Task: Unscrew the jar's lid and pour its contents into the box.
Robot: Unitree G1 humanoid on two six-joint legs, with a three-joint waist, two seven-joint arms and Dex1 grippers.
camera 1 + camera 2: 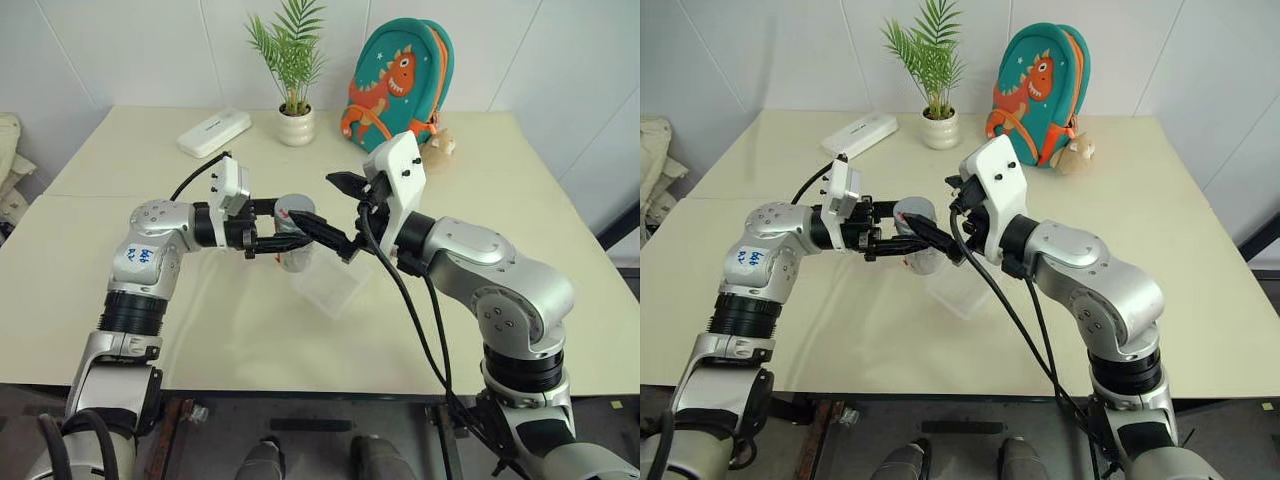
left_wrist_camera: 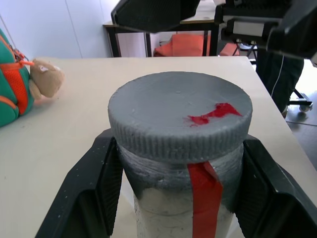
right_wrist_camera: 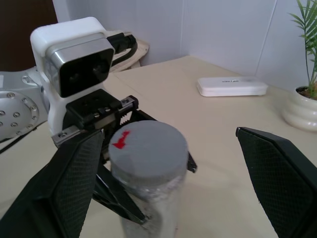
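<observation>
At the table's (image 1: 120, 290) far edge I see a white oblong case (image 1: 214, 132). Beside it stands a potted plant (image 1: 293, 70), then a dinosaur backpack (image 1: 395, 85) leaning on the wall.

The jar (image 1: 293, 240) is held above the table (image 1: 520, 250) by the left gripper (image 1: 283, 238), whose fingers flank it just below the lid (image 2: 179, 116). The right gripper (image 1: 335, 215) spreads wide near the lid. Below the jar lies the box (image 1: 332, 287). Far behind stand plant pot (image 1: 296, 126), white case (image 1: 214, 132), backpack (image 1: 398, 82).
</observation>
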